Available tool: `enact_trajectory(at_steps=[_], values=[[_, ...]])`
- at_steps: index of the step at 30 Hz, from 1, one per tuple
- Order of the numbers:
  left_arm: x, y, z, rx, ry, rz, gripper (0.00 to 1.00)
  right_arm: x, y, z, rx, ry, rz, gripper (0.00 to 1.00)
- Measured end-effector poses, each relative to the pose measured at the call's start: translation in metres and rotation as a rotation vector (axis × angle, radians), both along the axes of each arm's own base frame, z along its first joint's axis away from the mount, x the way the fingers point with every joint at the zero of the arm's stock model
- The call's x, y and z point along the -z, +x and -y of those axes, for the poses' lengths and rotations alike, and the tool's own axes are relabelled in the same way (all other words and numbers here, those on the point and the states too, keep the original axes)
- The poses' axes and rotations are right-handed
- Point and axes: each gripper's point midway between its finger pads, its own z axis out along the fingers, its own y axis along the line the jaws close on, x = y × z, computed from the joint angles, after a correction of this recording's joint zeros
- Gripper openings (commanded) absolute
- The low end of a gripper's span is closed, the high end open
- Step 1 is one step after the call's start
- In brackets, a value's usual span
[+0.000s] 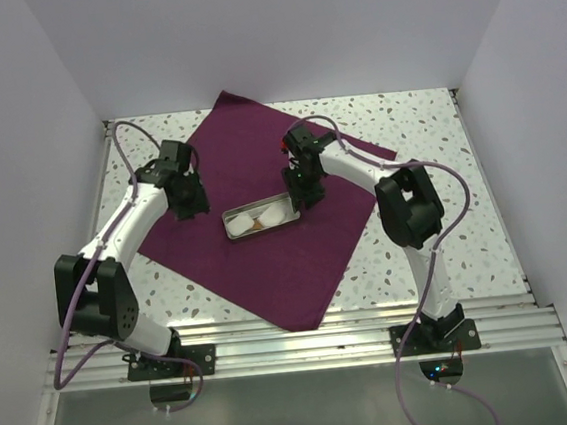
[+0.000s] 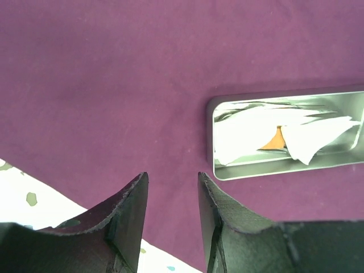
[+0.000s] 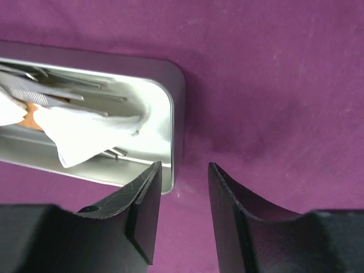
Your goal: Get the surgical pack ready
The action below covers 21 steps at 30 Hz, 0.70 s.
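1. The maroon cloth [image 1: 268,264] lay spread flat beneath the metal tray [image 3: 177,114] and reached well beyond the tray on every side.
2. The tray held white gauze [image 2: 250,133], a small orange item [image 2: 276,141] and steel instruments [image 3: 51,91].
3. The left end effector [image 2: 172,179] hung to the left of the tray, released and grasping nothing, with only cloth below it.
4. The right end effector [image 3: 183,166] hung at the right end of the tray, also released and empty, with one finger just beside the rim.
5. Hazard: a finger closing at the right end of the tray could catch the rim, which would likely shove or tip the tray and spill its contents.
6. Hazard: a pinch on cloth too close to the tray would probably drag the tray along with the fold. Uneven lifting by the two arms could skew the wrap.
7. The surface [image 1: 428,148] beyond the cloth was pale speckled stone-pattern. Plain white walls [image 1: 276,32] enclosed it behind the tray and on both sides.
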Motion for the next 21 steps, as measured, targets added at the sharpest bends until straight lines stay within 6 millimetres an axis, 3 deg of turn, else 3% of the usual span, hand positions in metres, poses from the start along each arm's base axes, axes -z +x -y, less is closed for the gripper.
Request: enact_trajectory(at_steps=[8, 15, 21], values=[[-0.037, -0.005, -0.006, -0.015, 0.002, 0.11, 0.43, 0.008, 0.009, -0.005, 0.002, -0.018, 0.011, 0.27], [-0.039, -0.006, -0.007, -0.017, 0.004, 0.112, 0.41, 0.011, 0.018, -0.009, 0.017, -0.033, 0.019, 0.0], [-0.041, -0.002, -0.006, -0.016, 0.002, 0.113, 0.41, 0.012, 0.027, -0.01, 0.034, -0.053, 0.032, 0.0]])
